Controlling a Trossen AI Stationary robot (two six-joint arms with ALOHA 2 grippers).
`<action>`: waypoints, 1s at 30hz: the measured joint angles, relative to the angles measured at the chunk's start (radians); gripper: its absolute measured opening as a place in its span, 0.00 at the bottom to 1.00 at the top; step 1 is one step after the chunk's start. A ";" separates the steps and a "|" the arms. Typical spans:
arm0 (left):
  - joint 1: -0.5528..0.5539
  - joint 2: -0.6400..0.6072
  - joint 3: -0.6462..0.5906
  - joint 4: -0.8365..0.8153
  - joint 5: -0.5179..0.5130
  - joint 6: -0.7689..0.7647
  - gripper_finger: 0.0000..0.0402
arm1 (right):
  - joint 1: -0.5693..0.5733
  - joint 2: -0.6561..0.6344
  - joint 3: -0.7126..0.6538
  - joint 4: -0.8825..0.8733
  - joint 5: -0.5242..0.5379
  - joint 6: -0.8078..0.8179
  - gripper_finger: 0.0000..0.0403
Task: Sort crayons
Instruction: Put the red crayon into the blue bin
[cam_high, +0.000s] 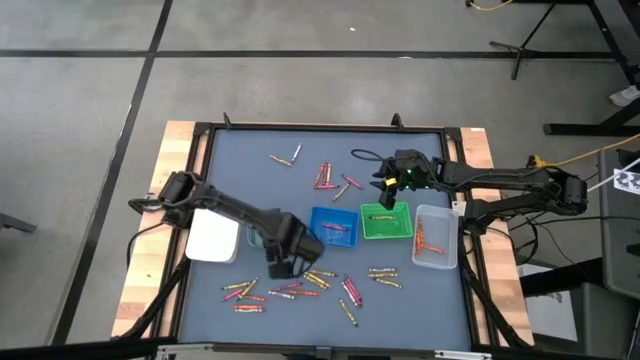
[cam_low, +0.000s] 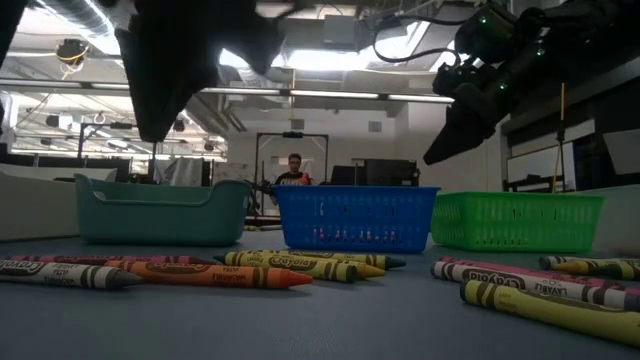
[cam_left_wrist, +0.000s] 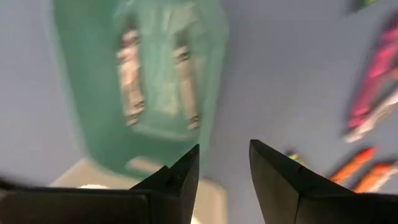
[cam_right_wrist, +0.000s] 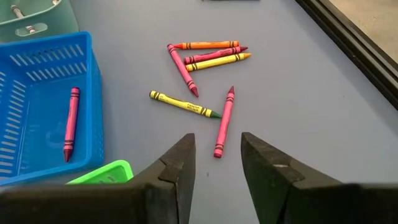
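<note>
Item: your right gripper (cam_right_wrist: 216, 163), fingers spread, empty. Ahead of it lay six paper-wrapped crayons (cam_right_wrist: 211, 57). Beside it, one pink crayon in the blue mesh basket (cam_right_wrist: 37, 74).

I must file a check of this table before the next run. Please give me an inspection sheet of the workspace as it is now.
Surface: grey-blue mat in a black frame, on a wooden table.
Job's things: loose crayons in groups near the front and toward the back; some already lie in the teal tray, blue tray, green tray and clear tray.
Clutter: white tray; nothing else seen.
Grippers: left gripper above the teal tray, jaws open and empty; right gripper over the crayons at the back, jaws open and empty.
Cables: yellow cable on the floor at the right.
Surroundings: a person far behind the table.
</note>
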 joint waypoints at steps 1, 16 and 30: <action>-0.015 0.000 0.000 0.037 0.000 -0.024 0.31 | 0.000 0.000 0.000 0.000 0.000 0.000 0.31; -0.174 0.001 -0.048 0.434 -0.075 -0.148 0.31 | 0.000 0.000 0.000 0.000 0.000 0.000 0.31; -0.234 0.002 -0.270 0.599 -0.057 -0.202 0.31 | 0.000 0.000 0.000 0.000 0.000 0.000 0.31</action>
